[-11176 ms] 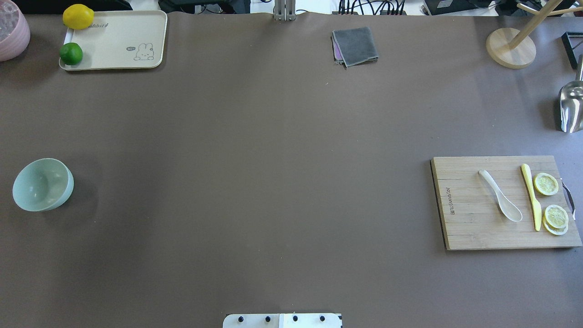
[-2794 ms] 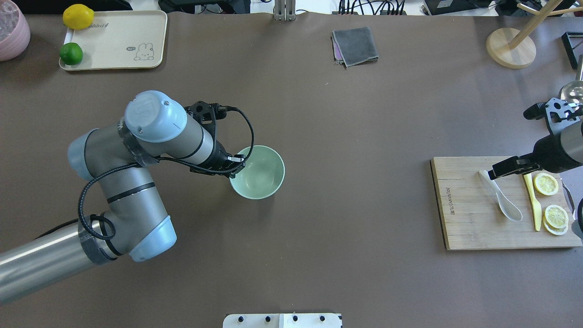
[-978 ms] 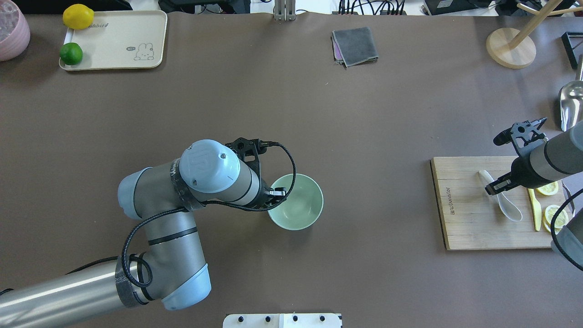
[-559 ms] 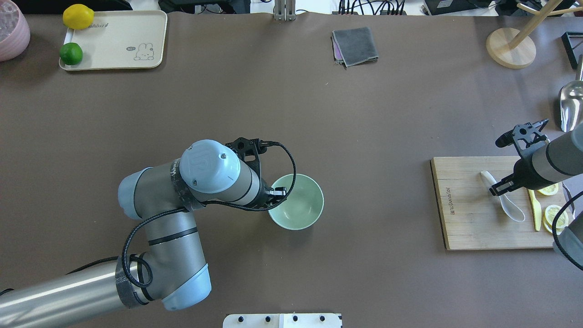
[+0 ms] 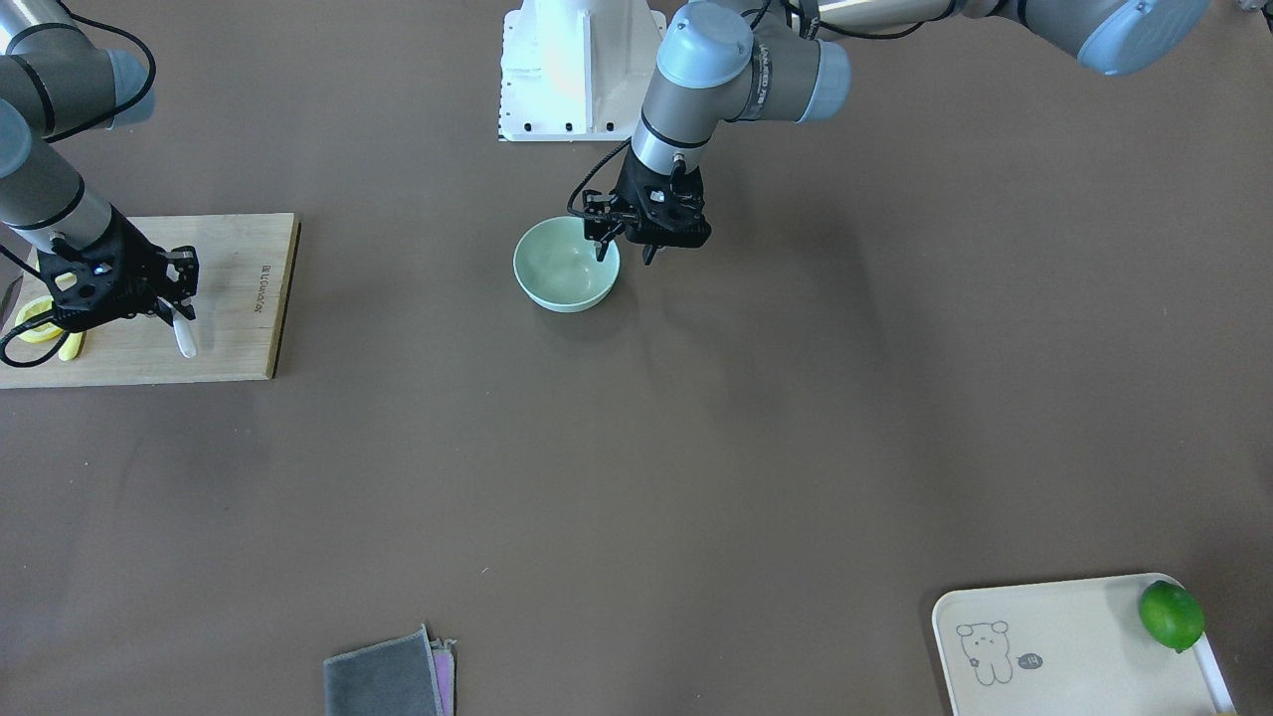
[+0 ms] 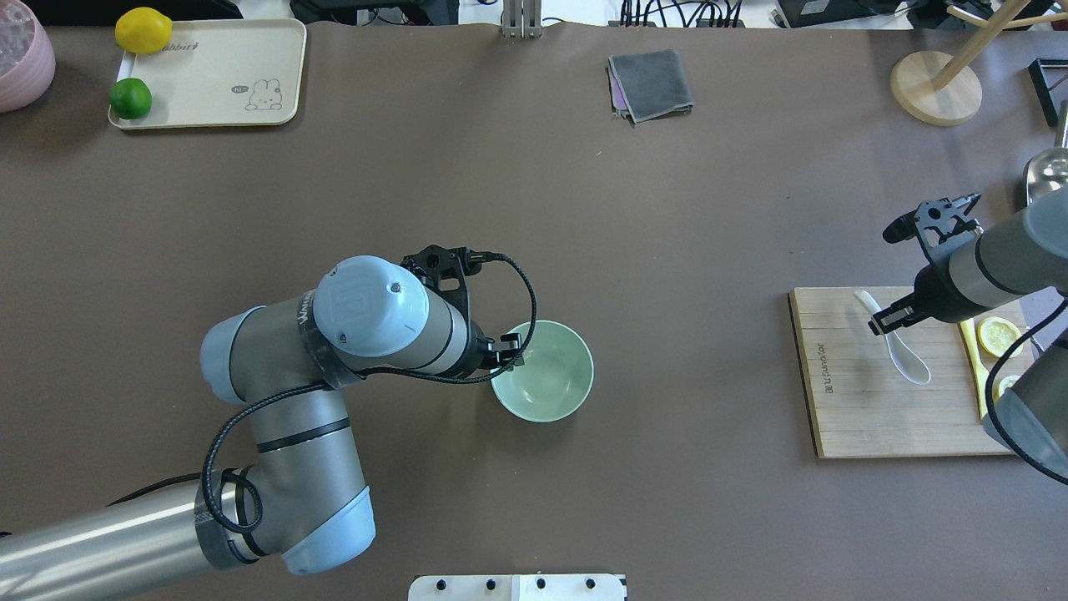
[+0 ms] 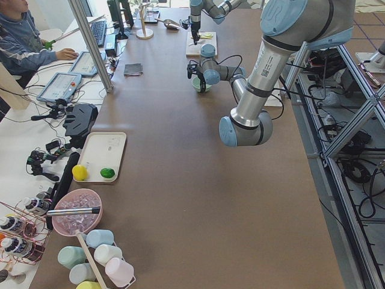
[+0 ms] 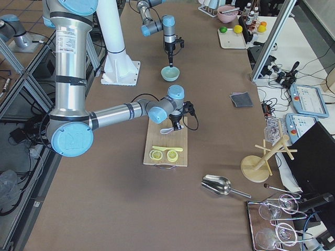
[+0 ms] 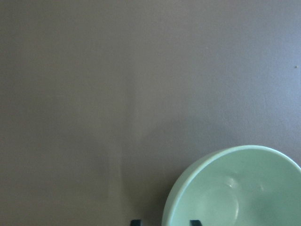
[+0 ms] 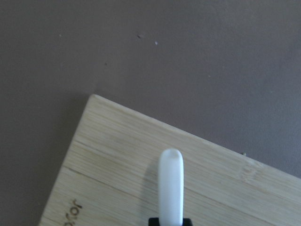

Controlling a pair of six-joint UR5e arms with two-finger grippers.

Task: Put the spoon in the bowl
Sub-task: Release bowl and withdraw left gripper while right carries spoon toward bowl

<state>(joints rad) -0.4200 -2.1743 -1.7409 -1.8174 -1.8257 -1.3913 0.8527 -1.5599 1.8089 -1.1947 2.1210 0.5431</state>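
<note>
The pale mint-green bowl point(image 6: 542, 371) stands upright near the table's middle; it also shows in the front view point(image 5: 565, 264) and the left wrist view point(image 9: 235, 188). My left gripper point(image 6: 511, 351) is open, its fingers astride the bowl's left rim point(image 5: 623, 251). The white spoon point(image 6: 905, 357) is over the wooden cutting board point(image 6: 843, 401) at the right. My right gripper point(image 6: 883, 317) is shut on the spoon's handle, which sticks out past the fingers in the right wrist view point(image 10: 170, 188). I cannot tell whether the scoop still touches the board.
A yellow plastic knife point(image 6: 970, 351) and lemon slices point(image 6: 999, 335) lie on the board's right part. A cream tray point(image 6: 209, 75) with a lemon and lime sits far left, a grey cloth point(image 6: 651, 83) far middle, a wooden stand point(image 6: 934, 88) and metal scoop point(image 6: 1043, 167) far right.
My right gripper has closed on the spoon's handle and shifted it left and away across the board. My left gripper has let go of the bowl's rim; the bowl has moved from the left to near the table's middle.
</note>
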